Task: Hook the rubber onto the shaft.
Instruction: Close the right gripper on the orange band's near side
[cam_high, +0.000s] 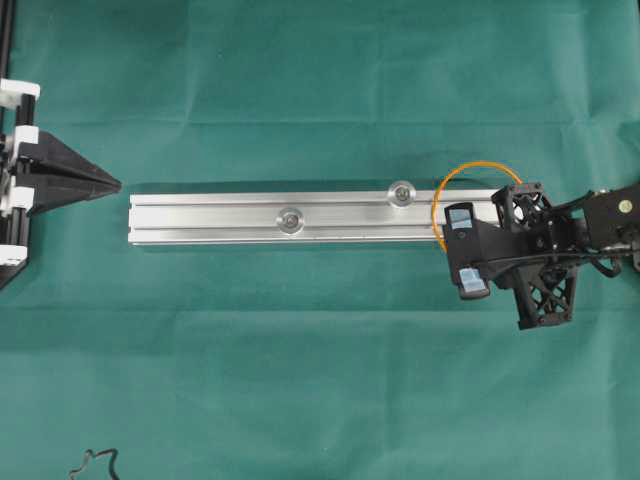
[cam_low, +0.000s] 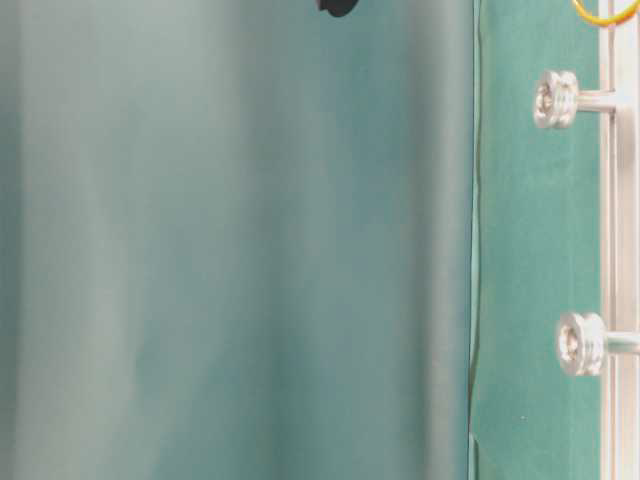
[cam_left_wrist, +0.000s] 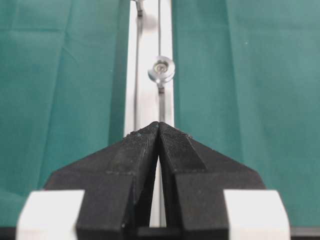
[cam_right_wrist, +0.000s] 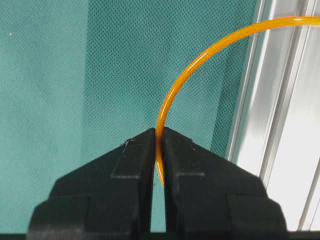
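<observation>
1. Across the middle of the green-covered counter (cam_high: 300, 100) lies a long aluminium rail (cam_high: 220, 218), running left to right in the overhead view.
2. Two silver shafts stand up from the rail: one shaft (cam_high: 291, 219) near its middle and a second shaft (cam_high: 402, 192) further right, by the rail's far edge. The table-level view shows both with rounded, grooved heads.
3. At the rail's right end lies the rubber (cam_high: 470, 172), a thin orange loop that arches over the rail end and onto the green cloth beyond it.
4. Neither shaft has the rubber around it; the loop sits just right of the second shaft, apart from it.
5. On the right, the right gripper (cam_right_wrist: 160, 137) has its jaws pressed together on the rubber, pinching the band between its black fingertips (cam_right_wrist: 137, 150). The wrist view shows the orange strand rising out of the pinch and curving toward the rail.
6. At the left edge, the left gripper (cam_high: 112, 183) points at the rail's left end, just short of it, its jaws pressed together on nothing.
7. Near the bottom left corner of the overhead view lies a dark squiggly cord (cam_high: 97, 465), well apart from the rail.
</observation>
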